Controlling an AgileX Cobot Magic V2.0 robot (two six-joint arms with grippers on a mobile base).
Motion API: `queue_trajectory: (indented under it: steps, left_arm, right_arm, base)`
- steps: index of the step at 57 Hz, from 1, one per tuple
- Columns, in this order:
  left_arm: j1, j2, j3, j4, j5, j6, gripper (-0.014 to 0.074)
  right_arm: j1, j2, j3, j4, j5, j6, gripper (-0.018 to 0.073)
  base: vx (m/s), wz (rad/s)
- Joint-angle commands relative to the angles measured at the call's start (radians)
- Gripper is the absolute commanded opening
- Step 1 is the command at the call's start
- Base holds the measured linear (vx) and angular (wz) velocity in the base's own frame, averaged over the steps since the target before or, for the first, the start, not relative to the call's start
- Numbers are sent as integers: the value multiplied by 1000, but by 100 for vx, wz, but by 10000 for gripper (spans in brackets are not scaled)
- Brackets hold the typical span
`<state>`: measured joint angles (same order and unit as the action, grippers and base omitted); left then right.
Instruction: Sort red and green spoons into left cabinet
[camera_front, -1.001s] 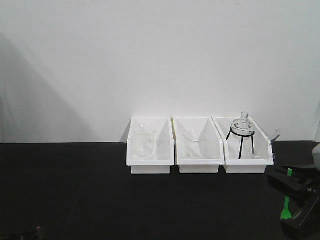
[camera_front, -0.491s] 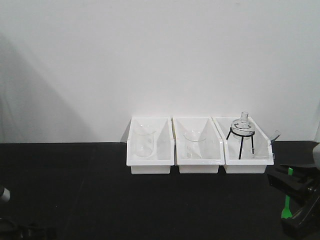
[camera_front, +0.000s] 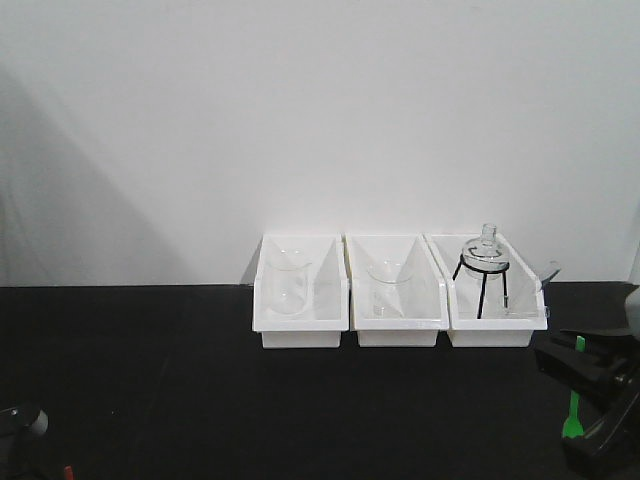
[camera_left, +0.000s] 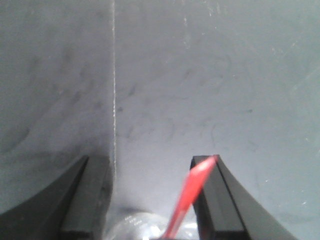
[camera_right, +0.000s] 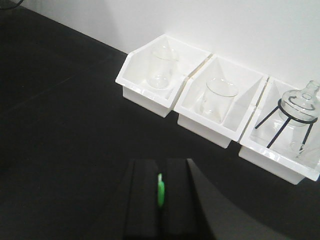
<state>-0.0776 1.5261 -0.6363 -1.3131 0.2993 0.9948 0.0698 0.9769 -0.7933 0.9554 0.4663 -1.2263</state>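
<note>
Spoons sit one to each gripper, neither lying loose on the worktop (camera_front: 200, 380). The red spoon (camera_left: 192, 195) is inside the left gripper (camera_left: 150, 160). It slants from low centre up to the tip of the finger (camera_left: 212, 200) on the view's right side, where its end touches. The other finger stands well apart from it, so the jaws are spread. That close to the lens everything blurs, and I cannot tell what is actually carrying the spoon. Below it runs a dull grey surface (camera_left: 225, 75) with a thin pale seam.

The green spoon (camera_right: 160, 192) is pinched in the right gripper (camera_right: 161, 160), whose fingers are pressed together on it. Its long axis runs along the fingers, and in the front view it stands upright at the far right edge. Beyond it on the worktop are three white bins (camera_front: 400, 335) holding glassware.

I see no cabinet in any view. Going by the task it lies off to the left, which I judge puts the left arm (camera_front: 20, 420), low in the front view's left corner, on the nearer side. The right arm would have to carry green across the whole worktop. I would send red first, but only once I trust the hold on it.
</note>
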Motion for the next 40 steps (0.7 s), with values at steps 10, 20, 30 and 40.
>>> queue_trajectory:
  steps: [10, 20, 30, 40]
  left_arm:
    - [-2, -31, -29, -26, 4, 4, 366]
    - [-2, -31, -29, -26, -8, 4, 269]
    - [-2, -31, -29, -26, -40, 4, 85]
    - [-2, -31, -41, -23, -59, 6, -8]
  right_arm:
    - [-3, -9, -33, 33, -35, 1, -3]
    - [-3, -9, -33, 33, -36, 1, -3]
    - [-3, -9, -33, 33, -36, 1, -3]
    - [-3, -9, -33, 33, -36, 1, -3]
  base:
    - [0, 0]
    - [0, 0]
    - [0, 0]
    - [0, 0]
